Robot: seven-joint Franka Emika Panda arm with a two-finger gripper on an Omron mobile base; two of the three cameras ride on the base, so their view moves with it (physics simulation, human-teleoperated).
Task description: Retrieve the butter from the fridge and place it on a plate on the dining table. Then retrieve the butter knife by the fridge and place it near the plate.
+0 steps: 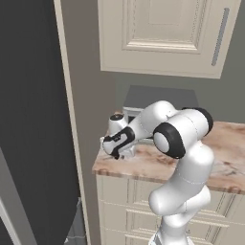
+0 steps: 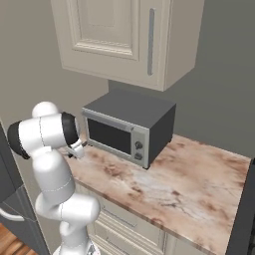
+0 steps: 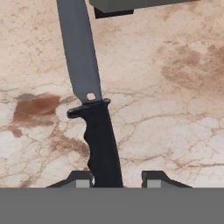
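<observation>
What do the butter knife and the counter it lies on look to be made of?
The butter knife: a flat, matte grey blade that looks like metal, with a hole near the guard, and a black contoured handle, perhaps plastic or rubber. The counter: cream stone with brown blotches and fine veins, marble-like, smooth, without strong shine.

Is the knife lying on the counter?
Yes, the knife lies flat on the marbled counter, its black handle between the tool tips.
</observation>
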